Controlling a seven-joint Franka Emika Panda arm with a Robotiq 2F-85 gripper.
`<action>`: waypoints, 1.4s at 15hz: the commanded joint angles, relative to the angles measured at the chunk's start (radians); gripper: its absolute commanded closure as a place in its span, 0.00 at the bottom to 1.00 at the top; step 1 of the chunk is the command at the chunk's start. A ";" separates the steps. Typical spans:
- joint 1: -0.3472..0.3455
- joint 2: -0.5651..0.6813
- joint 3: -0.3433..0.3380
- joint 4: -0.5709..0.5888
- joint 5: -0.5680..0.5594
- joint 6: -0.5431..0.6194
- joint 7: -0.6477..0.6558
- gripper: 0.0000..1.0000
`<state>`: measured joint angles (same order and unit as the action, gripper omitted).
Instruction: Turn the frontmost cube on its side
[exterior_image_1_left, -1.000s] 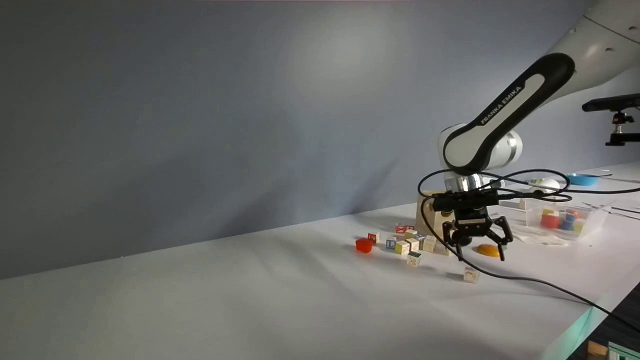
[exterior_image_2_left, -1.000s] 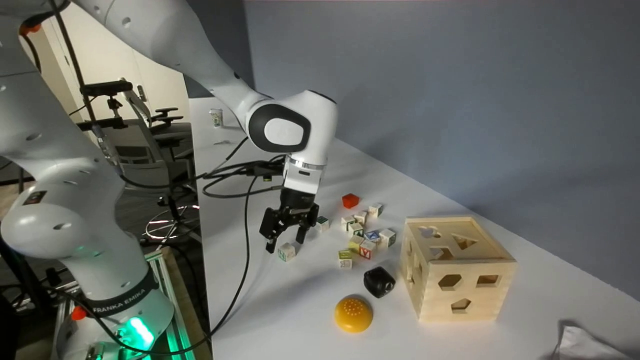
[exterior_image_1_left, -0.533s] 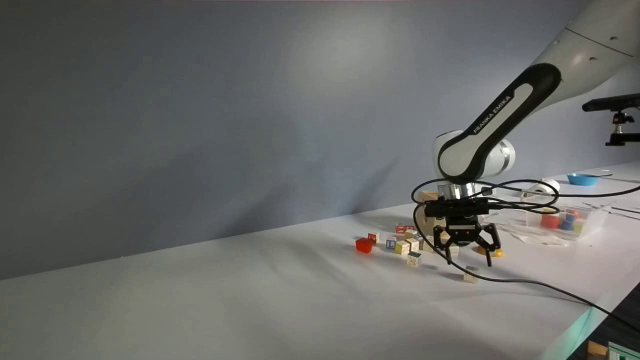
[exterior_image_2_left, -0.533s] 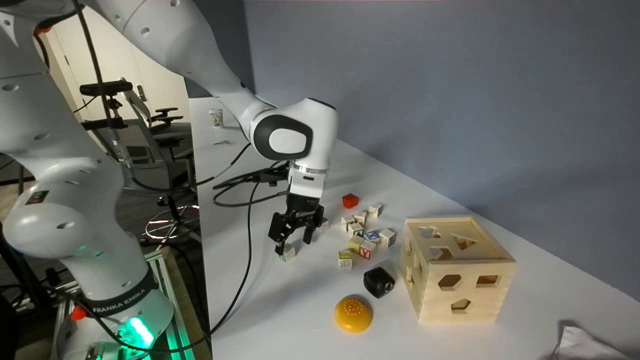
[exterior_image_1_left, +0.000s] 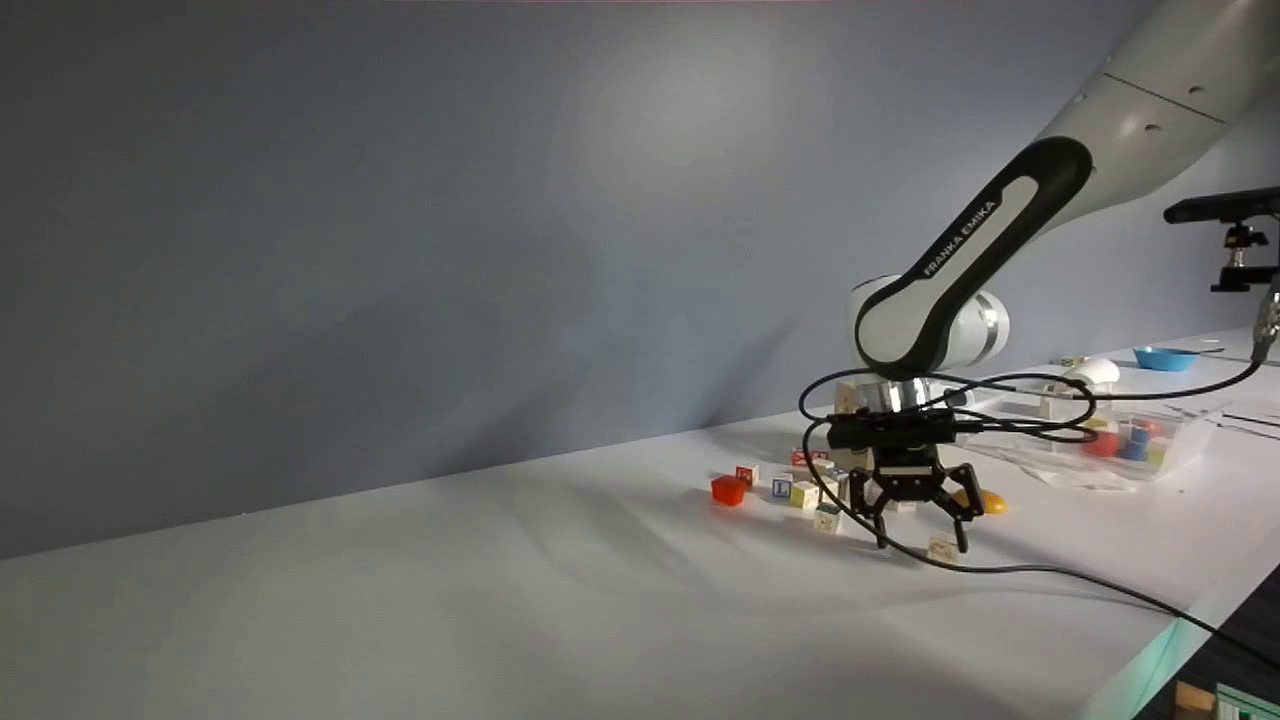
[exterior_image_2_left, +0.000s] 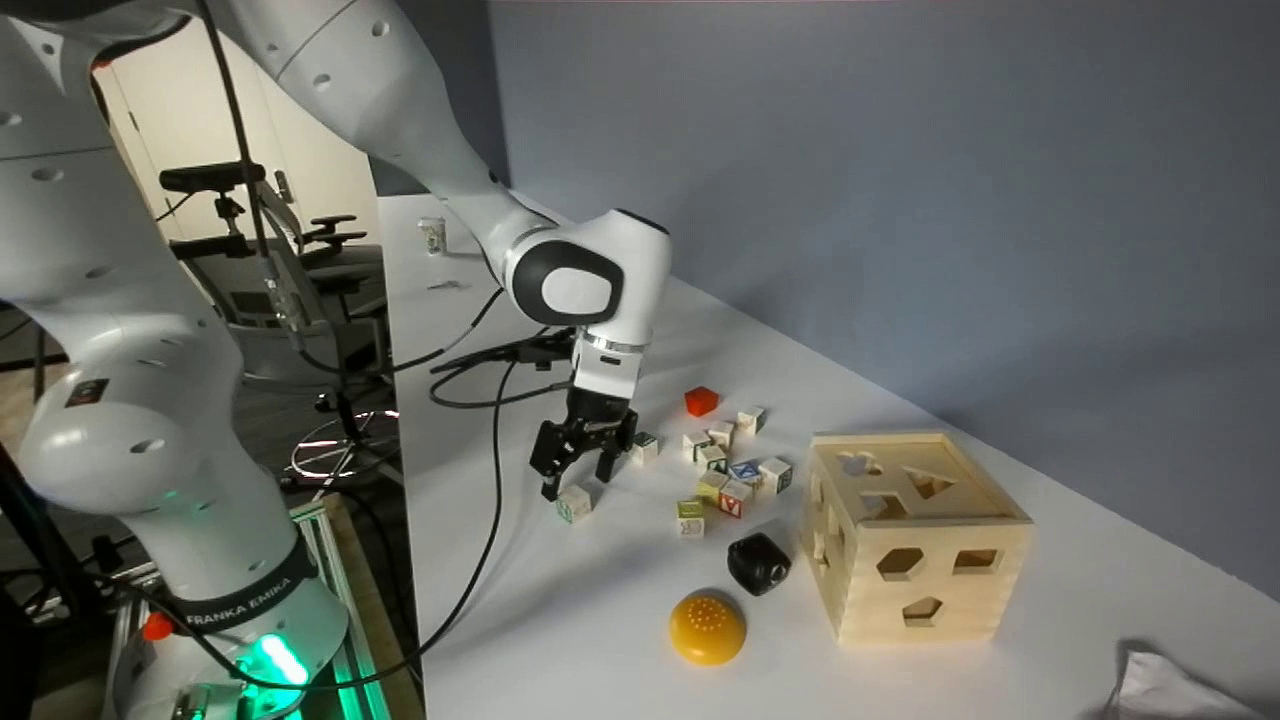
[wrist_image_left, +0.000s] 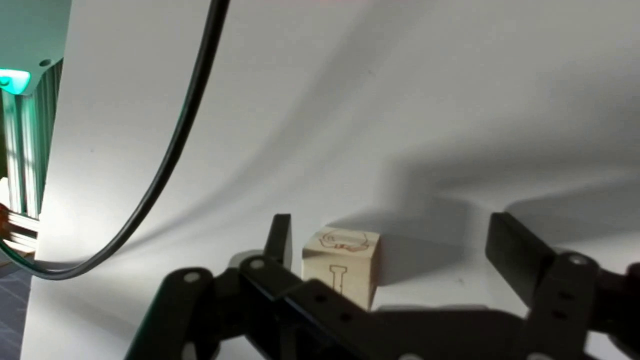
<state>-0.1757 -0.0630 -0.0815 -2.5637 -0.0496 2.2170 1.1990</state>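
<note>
A small wooden cube with printed faces (wrist_image_left: 342, 242) lies on the white table, apart from the other cubes. It shows in both exterior views (exterior_image_1_left: 942, 548) (exterior_image_2_left: 574, 504). In the wrist view its top bears a reddish outline drawing and its side an outlined letter; its lower part is hidden behind the gripper. My gripper (wrist_image_left: 392, 245) is open wide and empty. In the wrist view the cube appears between the fingers, much closer to the left finger, with a narrow visible gap. In both exterior views the gripper (exterior_image_1_left: 921, 543) (exterior_image_2_left: 578, 484) is low over the cube.
Several letter cubes (exterior_image_2_left: 712, 458) and a red block (exterior_image_2_left: 701, 401) lie nearby. A black object (exterior_image_2_left: 758, 564), a yellow dome (exterior_image_2_left: 707, 630) and a wooden shape-sorter box (exterior_image_2_left: 940, 590) stand farther along. A black cable (wrist_image_left: 175, 145) hangs across the table. The table edge (wrist_image_left: 52, 150) is close.
In an exterior view my gripper has moved left and down, toward the cube. The fingers stay open. The cube has not visibly moved.
</note>
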 joint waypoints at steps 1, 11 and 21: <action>0.013 0.014 -0.005 0.011 -0.024 0.023 0.063 0.00; 0.020 0.009 -0.001 0.021 -0.117 -0.048 0.182 0.00; 0.013 0.031 -0.014 0.032 -0.239 -0.094 0.208 0.00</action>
<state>-0.1656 -0.0555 -0.0848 -2.5482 -0.2367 2.1196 1.3843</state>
